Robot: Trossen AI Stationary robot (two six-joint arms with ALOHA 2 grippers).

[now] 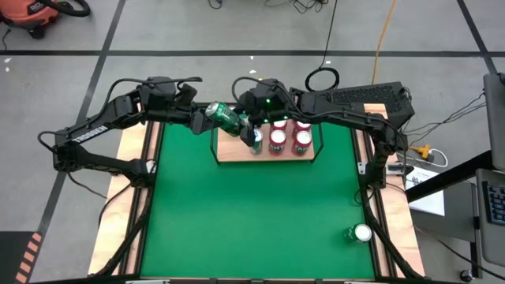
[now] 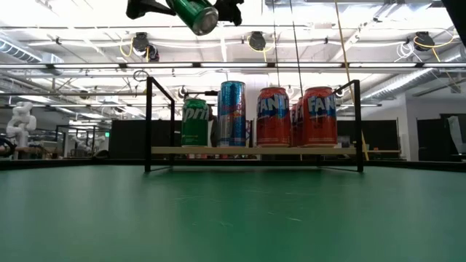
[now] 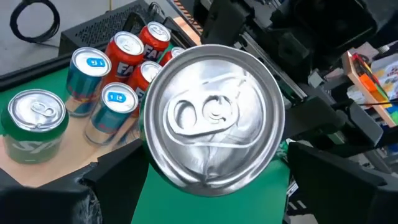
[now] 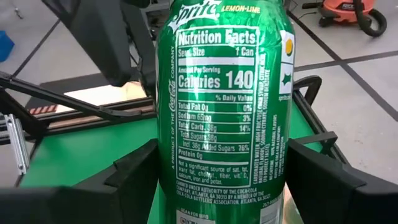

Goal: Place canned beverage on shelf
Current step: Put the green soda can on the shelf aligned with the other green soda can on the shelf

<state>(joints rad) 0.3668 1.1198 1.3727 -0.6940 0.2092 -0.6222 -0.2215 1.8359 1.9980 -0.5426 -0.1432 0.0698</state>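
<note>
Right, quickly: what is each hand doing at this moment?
Left hand: open, at the can's top end.
Right hand: closed on the green Sprite can, above the shelf.

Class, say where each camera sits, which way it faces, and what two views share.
High: above the table, looking straight down; left arm, right arm, shelf, green can.
Low: at tabletop height, looking level at the shelf; arm parts overhead.
Left wrist: on the left arm, facing the can's top.
Right wrist: on the right arm, facing the can's side; right tool grips it.
Shared: every view shows the green can.
</note>
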